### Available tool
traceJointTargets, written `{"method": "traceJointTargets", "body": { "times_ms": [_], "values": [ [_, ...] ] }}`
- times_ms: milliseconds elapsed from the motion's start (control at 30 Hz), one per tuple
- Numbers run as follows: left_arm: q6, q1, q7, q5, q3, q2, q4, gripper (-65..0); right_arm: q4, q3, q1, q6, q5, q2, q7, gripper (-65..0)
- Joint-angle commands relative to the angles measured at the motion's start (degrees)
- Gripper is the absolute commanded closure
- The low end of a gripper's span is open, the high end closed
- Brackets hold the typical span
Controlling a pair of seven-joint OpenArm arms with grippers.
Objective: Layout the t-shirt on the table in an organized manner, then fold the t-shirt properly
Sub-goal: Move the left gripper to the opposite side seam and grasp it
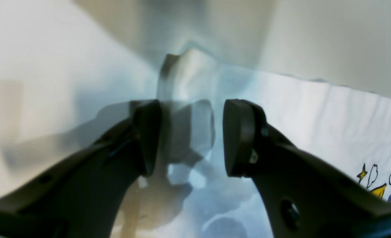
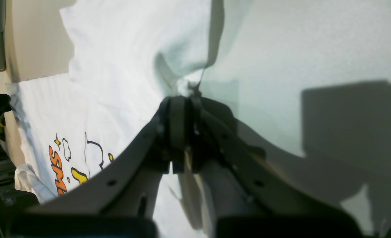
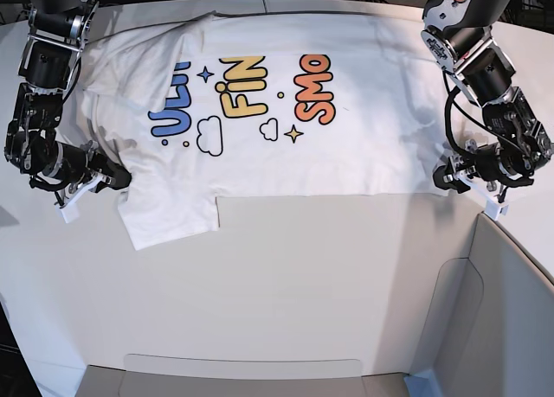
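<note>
white table [image 3: 286, 276], t-shirt [image 3: 363, 146] spread flat

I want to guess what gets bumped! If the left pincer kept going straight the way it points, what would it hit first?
Probably the t-shirt. The left pincer is open, and right ahead sits a bunched white edge of cloth on the table. The picture is blurry, so how far off it is stays unclear.

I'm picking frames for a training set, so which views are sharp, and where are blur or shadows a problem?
Base view: sharp, evenly lit, t-shirt print legible. Left wrist view: heavily motion-smeared around the open left gripper. Right wrist view: mostly sharp, hard shadows on the table, right gripper shut on cloth.
</note>
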Motion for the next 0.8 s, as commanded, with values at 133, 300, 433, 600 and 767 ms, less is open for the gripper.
{"method": "traceJointTargets", "body": {
  "times_ms": [133, 300, 433, 600, 767],
  "values": [
    [-0.08, -1.0, 0.56, -0.19, 0.29, 0.26, 0.69, -30.0, 0.53, -0.05, 0.65, -0.11, -0.7, 0.44, -0.58, 0.0],
    [-0.08, -1.17, 0.56, -0.19, 0.29, 0.26, 0.61, -16.0, 0.45, -0.05, 0.65, -0.11, -0.7, 0.44, -0.58, 0.0],
    [-0.08, -1.08, 0.56, -0.19, 0.29, 0.26, 0.61, -5.9, 0.53, -0.05, 0.65, -0.11, -0.7, 0.44, -0.58, 0.0],
    [-0.08, -0.91, 0.56, 0.08, 0.29, 0.26, 0.61, 0.0, 0.62, -0.05, 0.65, -0.11, -0.7, 0.44, -0.58, 0.0],
    [-0.08, -0.91, 0.56, 0.08, 0.29, 0.26, 0.61, 0.0, 0.8, -0.05, 0.65, -0.11, -0.7, 0.44, -0.58, 0.0]
  ]
}}
